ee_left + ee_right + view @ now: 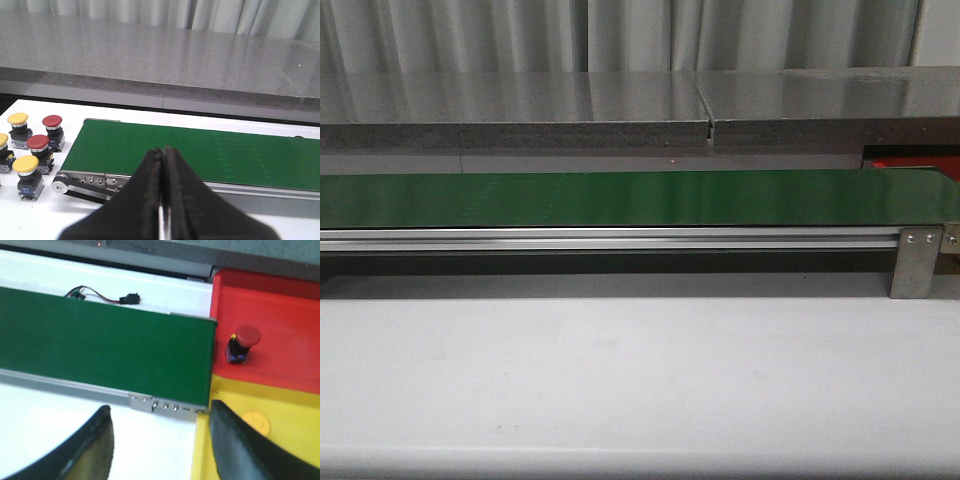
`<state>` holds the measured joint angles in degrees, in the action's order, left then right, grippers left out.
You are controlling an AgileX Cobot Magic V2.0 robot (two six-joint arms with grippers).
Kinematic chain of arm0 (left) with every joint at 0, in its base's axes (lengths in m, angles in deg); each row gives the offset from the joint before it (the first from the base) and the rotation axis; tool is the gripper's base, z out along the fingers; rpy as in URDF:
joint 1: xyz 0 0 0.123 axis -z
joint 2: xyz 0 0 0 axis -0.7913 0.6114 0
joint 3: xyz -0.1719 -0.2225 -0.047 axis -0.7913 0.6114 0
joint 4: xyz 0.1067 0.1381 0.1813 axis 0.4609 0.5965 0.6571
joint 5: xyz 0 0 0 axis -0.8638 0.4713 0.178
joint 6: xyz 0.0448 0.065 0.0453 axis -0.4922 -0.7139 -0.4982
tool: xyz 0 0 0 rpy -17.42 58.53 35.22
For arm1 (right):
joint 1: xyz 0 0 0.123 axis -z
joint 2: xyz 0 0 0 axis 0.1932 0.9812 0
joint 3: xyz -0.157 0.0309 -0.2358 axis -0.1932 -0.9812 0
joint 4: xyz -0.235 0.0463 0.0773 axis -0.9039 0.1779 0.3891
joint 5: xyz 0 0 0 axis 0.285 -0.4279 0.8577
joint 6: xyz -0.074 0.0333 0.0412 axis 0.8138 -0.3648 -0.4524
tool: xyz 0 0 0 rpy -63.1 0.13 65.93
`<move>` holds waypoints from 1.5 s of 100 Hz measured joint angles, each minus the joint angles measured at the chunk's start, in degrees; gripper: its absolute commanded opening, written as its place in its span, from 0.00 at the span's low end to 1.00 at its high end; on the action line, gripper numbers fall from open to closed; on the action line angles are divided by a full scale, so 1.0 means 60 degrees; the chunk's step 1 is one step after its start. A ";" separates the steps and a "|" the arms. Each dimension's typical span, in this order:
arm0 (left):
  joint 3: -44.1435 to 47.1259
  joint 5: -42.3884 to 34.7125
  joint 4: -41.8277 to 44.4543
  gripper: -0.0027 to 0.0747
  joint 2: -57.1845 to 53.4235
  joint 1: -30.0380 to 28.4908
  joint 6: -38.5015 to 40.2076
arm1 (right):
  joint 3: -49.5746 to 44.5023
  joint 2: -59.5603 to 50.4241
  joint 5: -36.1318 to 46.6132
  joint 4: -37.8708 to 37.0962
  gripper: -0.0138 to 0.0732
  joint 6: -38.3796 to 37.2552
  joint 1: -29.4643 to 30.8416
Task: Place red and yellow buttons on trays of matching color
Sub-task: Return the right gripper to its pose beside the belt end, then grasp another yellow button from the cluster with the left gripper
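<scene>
From the front, there is only the green belt (620,198) running across the white table (620,380), with nothing riding on it. A sliver of the red tray (915,165) peeks out at the far right end. Neither arm nor any button shows here.

Looking from the left wrist, the left gripper (163,165) hangs with its jaws pressed together, nothing between them. Off the belt's near end, five buttons wait on the table: a yellow button (18,120) and a red button (52,122) at the back, another red one (38,144) and another yellow one (25,165) nearer, and a third yellow one cut off at the picture's edge. So a fair supply is left to sort.

From the right wrist, the right gripper (160,440) is spread wide and empty over the belt's other end. Beyond that end sit the trays: one red button (243,342) stands upright in the red tray, and a yellow cap (256,423) shows in the yellow tray (280,400), half hidden by a finger (235,445).

My guess is one of each colour is placed and at least five remain, so the job looks under halfway.
</scene>
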<state>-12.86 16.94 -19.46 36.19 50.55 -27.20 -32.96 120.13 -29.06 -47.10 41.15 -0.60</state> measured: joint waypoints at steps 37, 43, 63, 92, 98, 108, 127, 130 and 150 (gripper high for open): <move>0.0000 0.0000 0.0000 0.01 0.0000 0.0000 0.0000 | -0.2988 -0.3035 0.0105 0.0018 0.03 0.0021 0.0000; 0.0000 0.0000 0.0000 0.01 0.0000 0.0000 0.0000 | -0.3126 -0.3198 0.0261 0.0035 0.02 0.0021 0.0000; 0.0000 0.0000 0.0000 0.01 0.0000 0.0000 0.0000 | -0.3166 -0.3267 0.0454 0.0035 0.02 0.0021 0.0000; 0.0000 -0.0043 0.0000 0.01 0.0000 0.0000 0.0000 | -0.3166 -0.3267 0.0454 0.0035 0.02 0.0021 0.0000; 0.0060 -0.0060 0.0000 0.01 0.0000 0.0000 0.0000 | -0.3166 -0.3267 0.0454 0.0035 0.02 0.0021 0.0000; 0.0106 0.0029 -0.0088 0.07 0.0000 0.0000 0.0000 | -0.3166 -0.3267 0.0454 0.0035 0.02 0.0021 0.0000; 0.0118 0.0481 -0.0159 0.70 0.0000 0.0000 0.0000 | -0.3166 -0.3267 0.0454 0.0035 0.02 0.0021 0.0000; 0.0118 0.0525 -0.0159 0.82 0.0000 0.0000 0.0000 | -0.3166 -0.3267 0.0454 0.0035 0.02 0.0021 0.0000; 0.0118 0.0725 -0.0046 0.86 0.0020 0.0000 0.0000 | -0.3166 -0.3267 0.0454 0.0035 0.02 0.0021 0.0000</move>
<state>-12.15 21.29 -19.74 36.30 50.55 -27.20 -51.96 100.53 -26.34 -46.89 41.27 -0.60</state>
